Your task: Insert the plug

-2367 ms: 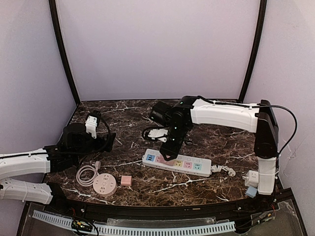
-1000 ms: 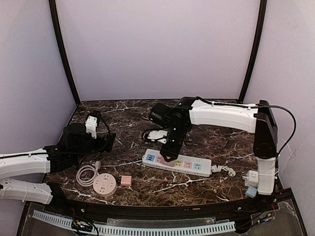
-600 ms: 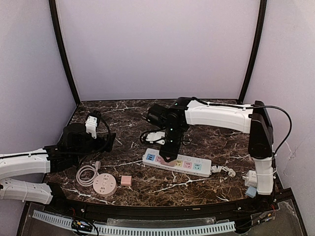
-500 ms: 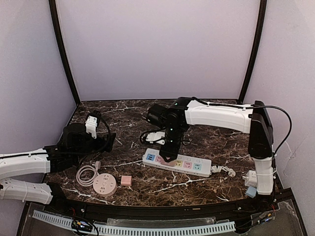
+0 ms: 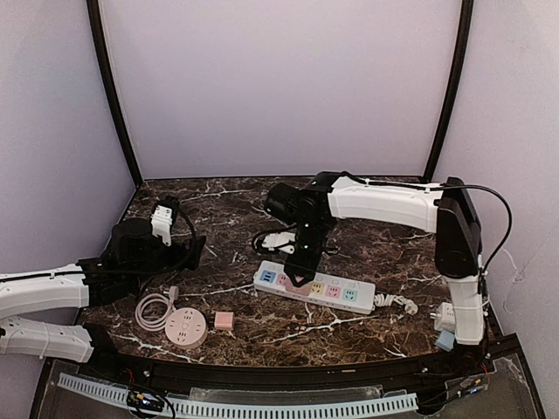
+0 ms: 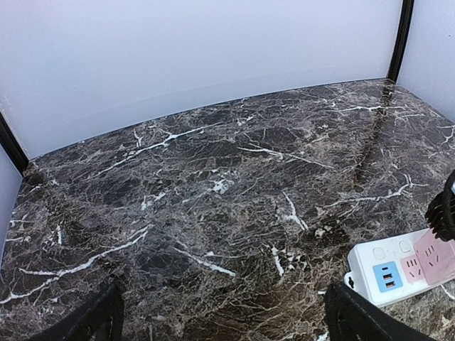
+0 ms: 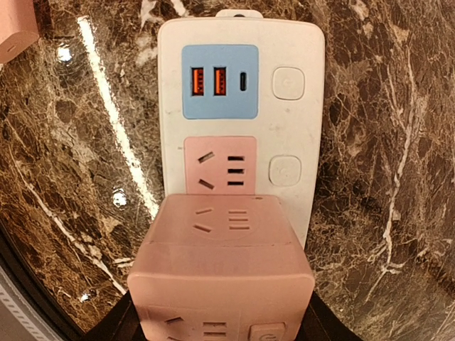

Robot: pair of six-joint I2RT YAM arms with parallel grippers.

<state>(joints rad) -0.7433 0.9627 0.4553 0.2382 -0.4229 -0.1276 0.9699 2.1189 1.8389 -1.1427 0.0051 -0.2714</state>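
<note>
With your right gripper (image 7: pixel 223 318) clamped on the pink cube plug (image 7: pixel 222 263), the strip's pink socket (image 7: pixel 220 163) sits just ahead of the fingertips.

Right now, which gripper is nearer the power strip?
Right. The right gripper hangs over the USB end of the power strip, holding the pink adapter; the left gripper sits open, off to its left.
</note>
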